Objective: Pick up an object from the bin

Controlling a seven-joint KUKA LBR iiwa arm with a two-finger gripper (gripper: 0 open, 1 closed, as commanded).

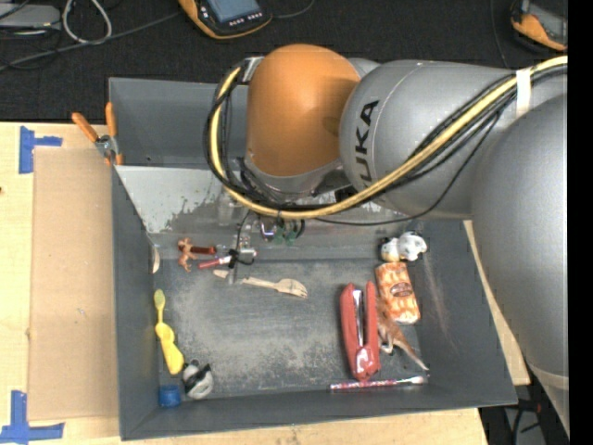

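Observation:
My gripper (243,251) reaches down under the orange wrist cover at the back left of the bin floor. Its tip is just above a pale beige spoon-shaped piece (275,286) lying flat and touches its left end or hangs close over it; I cannot tell which. Just to the left lies a small reddish-brown figure (195,253). Nothing shows in the gripper's grasp.
A yellow toothbrush-like stick (167,336), a blue cap (169,397) and a small black-and-white thing (196,378) lie at the front left. On the right are red tongs (359,334), an orange packet (399,295), a white toy (404,246) and a thin red-and-white stick (380,383). The arm covers the bin's back right.

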